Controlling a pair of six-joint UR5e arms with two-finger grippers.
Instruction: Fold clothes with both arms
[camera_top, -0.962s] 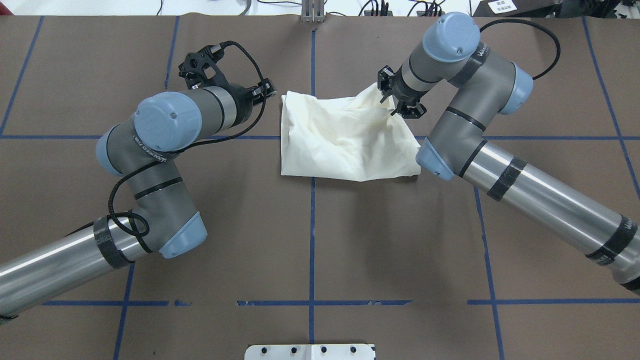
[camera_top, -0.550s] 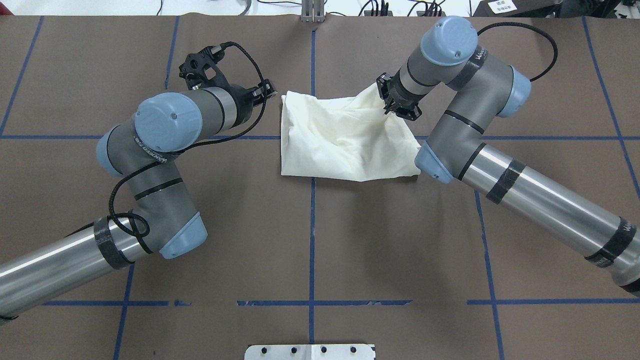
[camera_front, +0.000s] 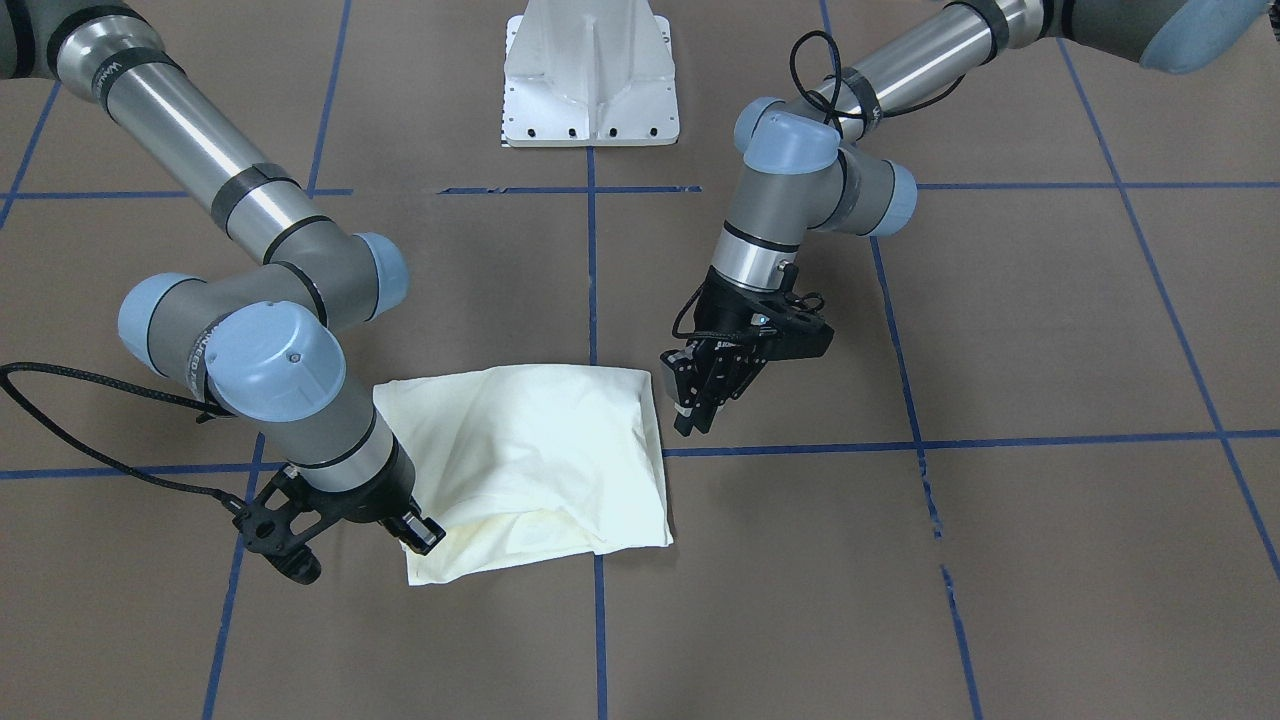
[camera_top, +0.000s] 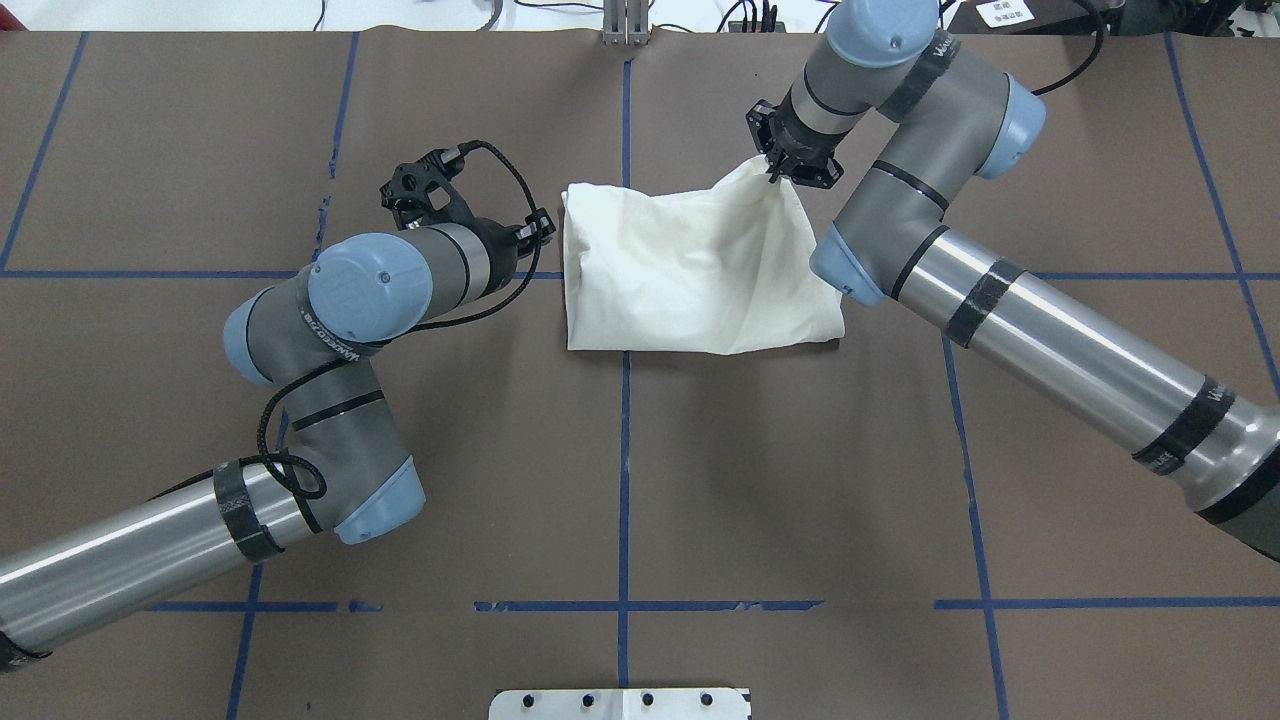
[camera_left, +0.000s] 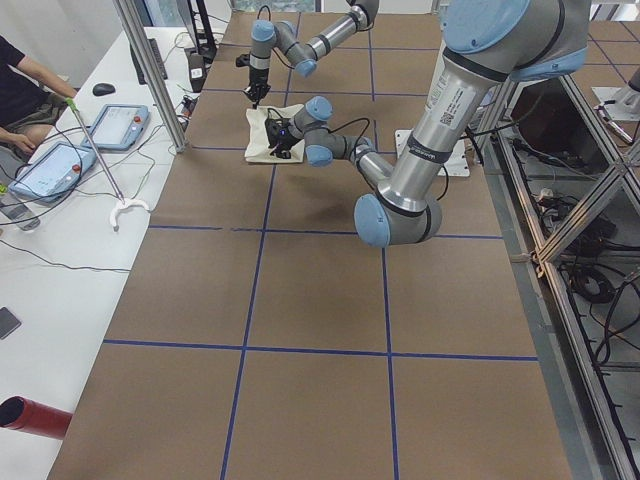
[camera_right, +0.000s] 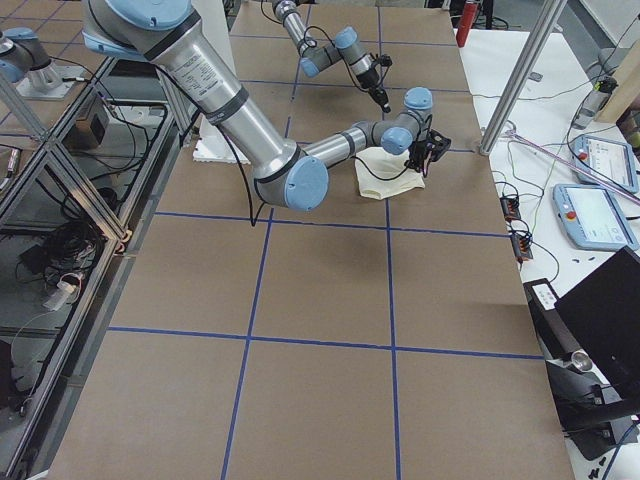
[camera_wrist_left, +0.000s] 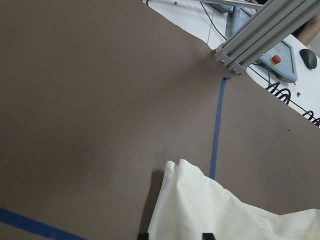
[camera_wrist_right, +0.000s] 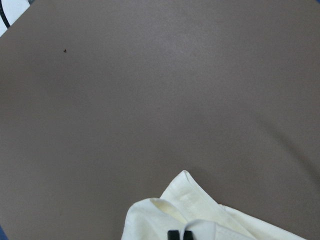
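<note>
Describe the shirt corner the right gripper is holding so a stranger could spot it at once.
On the brown table, gridded with blue tape lines, a cream shirt lies bunched at the far middle. Its far right corner is pulled up into a peak, pinched in the right gripper; it is the only corner raised off the table.

Left arm (camera_top: 370, 290): elbow sharply bent, wrist turned toward table centre, held low.
Left gripper (camera_front: 697, 410): fingers parted, angled downward.
Right arm (camera_top: 1000, 300): stretched far forward, wrist pointing down.
Right gripper (camera_top: 778, 172): fingers pinched together on a raised corner of the cream T-shirt (camera_top: 690, 270).
</note>
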